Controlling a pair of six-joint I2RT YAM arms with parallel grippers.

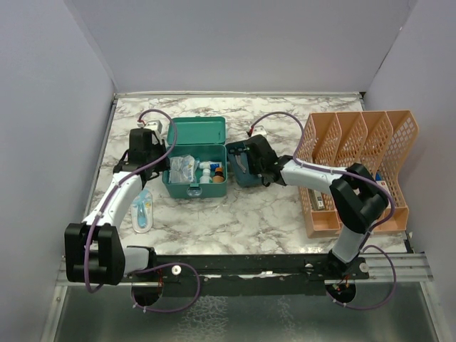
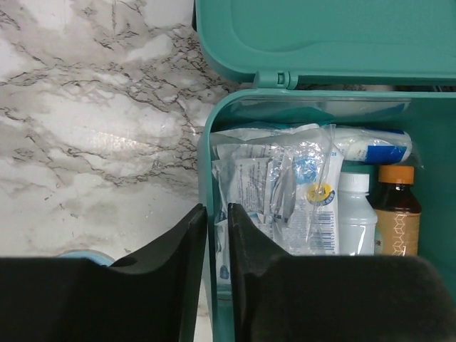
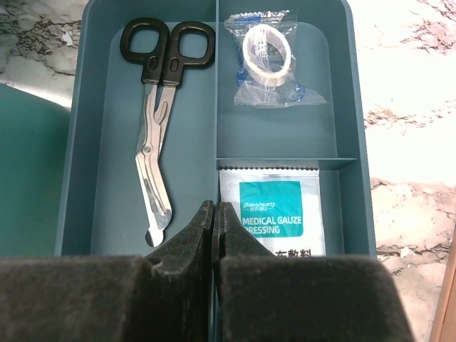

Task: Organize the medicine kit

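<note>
The teal medicine kit [image 1: 194, 191] stands open at mid-table with its lid [image 1: 199, 130] laid back. Inside lie clear plastic packets [image 2: 285, 192], a white bottle [image 2: 356, 214], a brown bottle [image 2: 397, 214] and a white tube [image 2: 374, 146]. My left gripper [image 2: 216, 208] is slightly open around the kit's left wall [image 2: 206, 157], one finger outside and one inside. Just right of the kit is the divided insert tray [image 1: 242, 165], holding black-handled scissors [image 3: 158, 107], a bagged tape roll [image 3: 267, 53] and a gauze dressing packet [image 3: 271, 214]. My right gripper [image 3: 214, 206] is shut on the tray's middle divider [image 3: 216, 92].
An orange mesh file rack [image 1: 356, 164] fills the right side of the table, close behind my right arm. A light blue and white item [image 1: 142, 210] lies on the marble near my left forearm. Grey walls enclose the table on three sides.
</note>
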